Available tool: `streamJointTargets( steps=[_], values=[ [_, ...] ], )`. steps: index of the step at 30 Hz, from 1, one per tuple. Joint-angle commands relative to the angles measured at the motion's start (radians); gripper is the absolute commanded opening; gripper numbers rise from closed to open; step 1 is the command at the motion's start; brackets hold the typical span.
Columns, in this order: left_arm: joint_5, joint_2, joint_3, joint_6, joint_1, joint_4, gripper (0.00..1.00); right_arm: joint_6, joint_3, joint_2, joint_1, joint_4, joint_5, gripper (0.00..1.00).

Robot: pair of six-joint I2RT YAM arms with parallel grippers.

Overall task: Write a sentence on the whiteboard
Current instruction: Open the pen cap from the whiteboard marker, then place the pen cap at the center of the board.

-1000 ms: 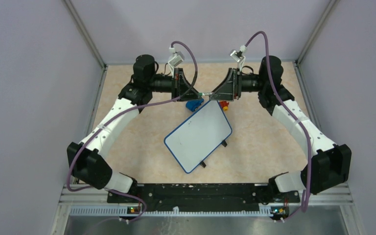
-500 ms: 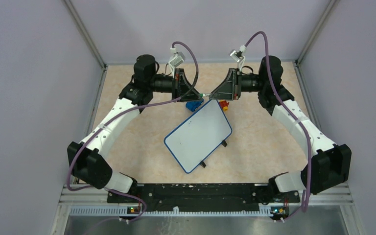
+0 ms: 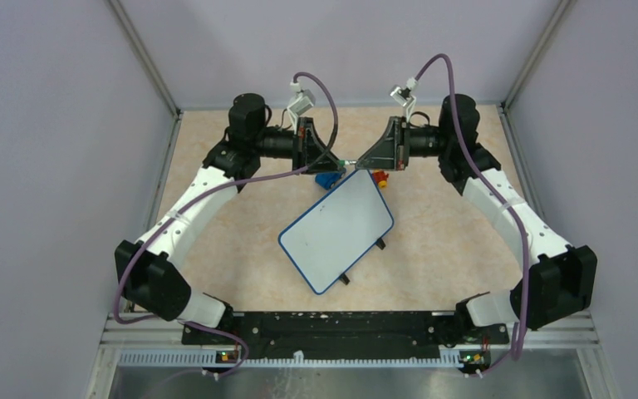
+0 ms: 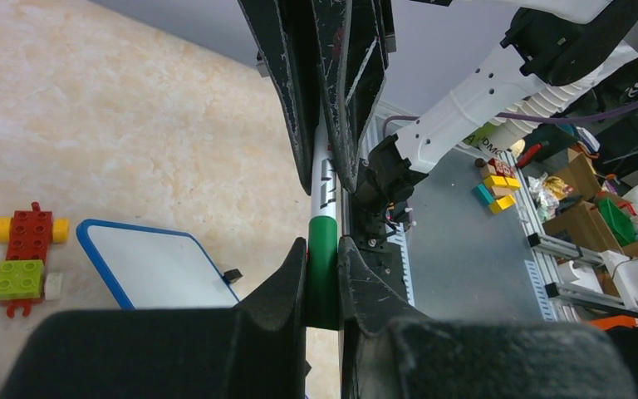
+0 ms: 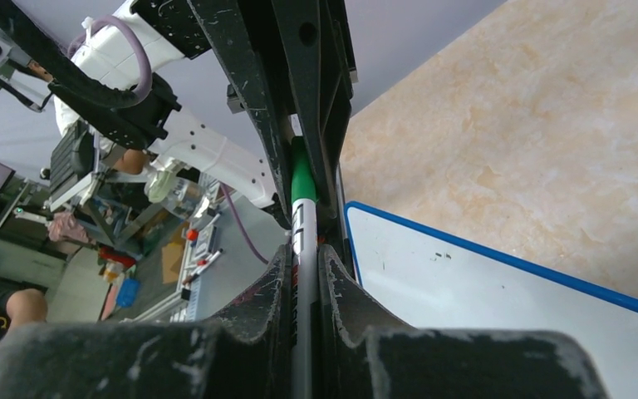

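Left end effector (image 4: 322, 249) grips the marker (image 4: 325, 179) by its cap (image 4: 322, 237); right end effector (image 5: 304, 253) clamps the barrel (image 5: 303, 224) (likely light, slippery).

The whiteboard (image 3: 336, 233) lies centrally, a toy car (image 3: 380, 179) and seemingly a block (image 3: 327, 178) just behind.

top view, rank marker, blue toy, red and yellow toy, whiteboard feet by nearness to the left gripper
1. Green-capped white marker: clamped in the fingers of the left gripper.
2. Blue plastic toy: just under the fingers, beside the blue-rimmed white whiteboard, at its far corner.
3. Red and yellow brick toy: to the right, past the marker.
4. Small black feet: on the whiteboard's near right edge.
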Motion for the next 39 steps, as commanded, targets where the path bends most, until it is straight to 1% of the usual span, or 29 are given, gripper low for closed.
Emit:
streamJointTargets(
  steps=[1,4,11,13,15,16,17,18,20,21,23,25,27,28,31,35,39],
  values=[
    [-0.002,-0.03,-0.012,0.03,0.034,-0.01,0.0,-0.045,0.052,-0.025,-0.05,-0.029,0.013,0.0],
    [0.007,-0.049,-0.024,0.041,0.073,-0.025,0.0,-0.065,0.044,-0.036,-0.091,-0.065,0.003,0.0],
    [0.052,-0.083,-0.071,0.028,0.207,0.001,0.0,-0.102,0.034,-0.058,-0.186,-0.113,-0.031,0.0],
    [0.043,-0.092,-0.085,0.055,0.247,-0.013,0.0,-0.16,0.05,-0.054,-0.193,-0.178,-0.025,0.0],
    [0.011,-0.087,-0.079,0.112,0.308,-0.072,0.0,-0.24,0.074,-0.045,-0.194,-0.275,-0.007,0.0],
    [-0.024,-0.079,-0.058,0.173,0.329,-0.141,0.0,-0.275,0.084,-0.041,-0.193,-0.318,0.0,0.0],
    [-0.099,-0.062,-0.018,0.265,0.34,-0.248,0.0,-0.315,0.092,-0.037,-0.192,-0.363,0.01,0.0],
    [-0.205,-0.042,0.03,0.36,0.342,-0.365,0.0,-0.355,0.102,-0.035,-0.193,-0.405,0.024,0.0],
    [-0.402,0.003,0.097,0.492,0.342,-0.551,0.0,-0.426,0.12,-0.03,-0.193,-0.49,0.048,0.0],
    [-0.484,0.02,0.118,0.538,0.343,-0.607,0.0,-0.457,0.13,-0.027,-0.193,-0.52,0.06,0.0],
    [-0.635,0.046,0.139,0.585,0.344,-0.676,0.0,-0.504,0.147,-0.02,-0.194,-0.568,0.069,0.0],
    [-0.751,0.064,0.144,0.628,0.342,-0.724,0.01,-0.546,0.162,-0.01,-0.192,-0.608,0.078,0.0],
    [-0.842,0.077,0.139,0.664,0.342,-0.761,0.05,-0.586,0.175,-0.003,-0.184,-0.648,0.088,0.0],
    [-0.886,0.085,0.133,0.676,0.342,-0.774,0.06,-0.597,0.179,-0.002,-0.177,-0.673,0.105,0.0],
    [-0.99,0.129,0.113,0.686,0.342,-0.807,0.08,-0.695,0.184,-0.005,-0.134,-0.729,0.178,0.0],
    [-1.036,0.207,0.071,0.693,0.342,-0.839,0.07,-0.737,0.163,-0.014,-0.07,-0.748,0.232,0.0],
    [-1.044,0.246,-0.016,0.674,0.342,-0.754,0.06,-0.747,0.143,-0.015,-0.04,-0.744,0.247,0.0]
  ],
)
